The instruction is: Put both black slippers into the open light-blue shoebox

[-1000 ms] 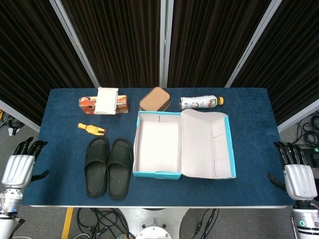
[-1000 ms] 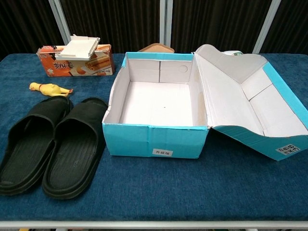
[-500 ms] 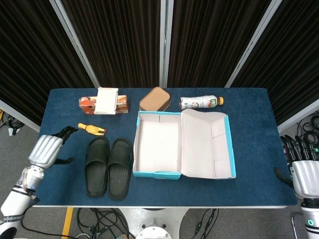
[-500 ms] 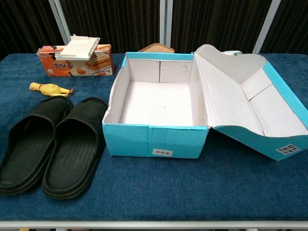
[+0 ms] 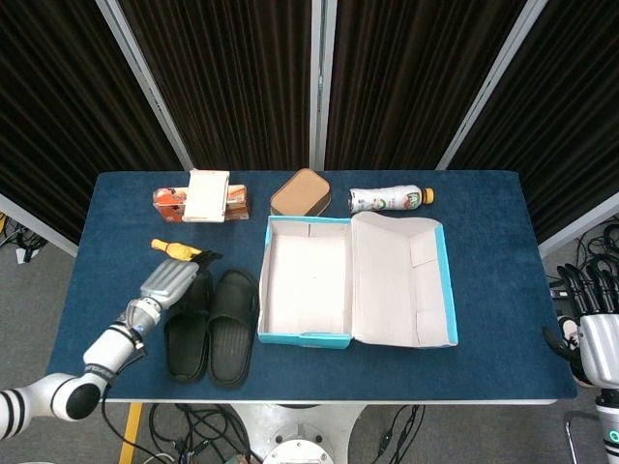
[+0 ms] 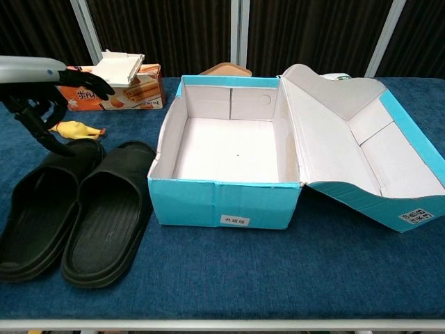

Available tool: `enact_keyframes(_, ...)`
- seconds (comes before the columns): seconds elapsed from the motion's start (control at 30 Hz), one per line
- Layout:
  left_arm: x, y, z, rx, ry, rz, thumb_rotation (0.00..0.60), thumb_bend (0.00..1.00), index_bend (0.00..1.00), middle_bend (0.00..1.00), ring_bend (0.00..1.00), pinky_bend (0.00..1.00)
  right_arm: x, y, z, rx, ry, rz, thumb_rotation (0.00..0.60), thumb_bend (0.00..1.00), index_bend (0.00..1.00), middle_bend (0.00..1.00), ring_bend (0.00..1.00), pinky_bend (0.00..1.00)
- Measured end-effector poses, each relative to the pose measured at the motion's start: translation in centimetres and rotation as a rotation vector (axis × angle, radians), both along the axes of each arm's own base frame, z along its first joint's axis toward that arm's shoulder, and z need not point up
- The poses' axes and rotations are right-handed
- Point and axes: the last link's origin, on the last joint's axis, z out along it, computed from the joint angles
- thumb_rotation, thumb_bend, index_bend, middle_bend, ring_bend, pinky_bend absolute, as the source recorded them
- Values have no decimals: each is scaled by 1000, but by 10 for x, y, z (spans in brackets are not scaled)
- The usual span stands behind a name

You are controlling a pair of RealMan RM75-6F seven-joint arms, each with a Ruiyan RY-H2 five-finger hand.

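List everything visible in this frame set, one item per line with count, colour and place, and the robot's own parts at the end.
slippers: 2, black, side by side on the table left of the shoebox
shoebox: 1, light blue with white inside, centre, open, nothing in it, lid folded out to the right
snack box: 1, orange, back left
white box: 1, lying on top of the snack box
toy chicken: 1, yellow, behind the slippers
lidded container: 1, brown, behind the shoebox
bottle: 1, white with yellow cap, lying back right
table: 1, dark blue cloth
left hand: silver, black fingers, over the left slipper, holding nothing
right hand: silver, off the table's right edge, holding nothing
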Motion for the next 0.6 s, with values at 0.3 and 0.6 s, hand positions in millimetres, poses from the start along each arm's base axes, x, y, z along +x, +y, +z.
enact_keyframes(0.3, 14, 8, -40, -90, 16, 75, 600, 0, 93, 83, 659, 830, -6, -1, -2, 15, -12, -13, 600, 113, 0, 98, 0, 71)
enact_keyframes(0.6, 15, 14, -62, -137, 75, 131, 600, 0, 103, 129, 689, 830, -11, 0, -2, 16, -20, -27, 600, 113, 0, 97, 0, 78)
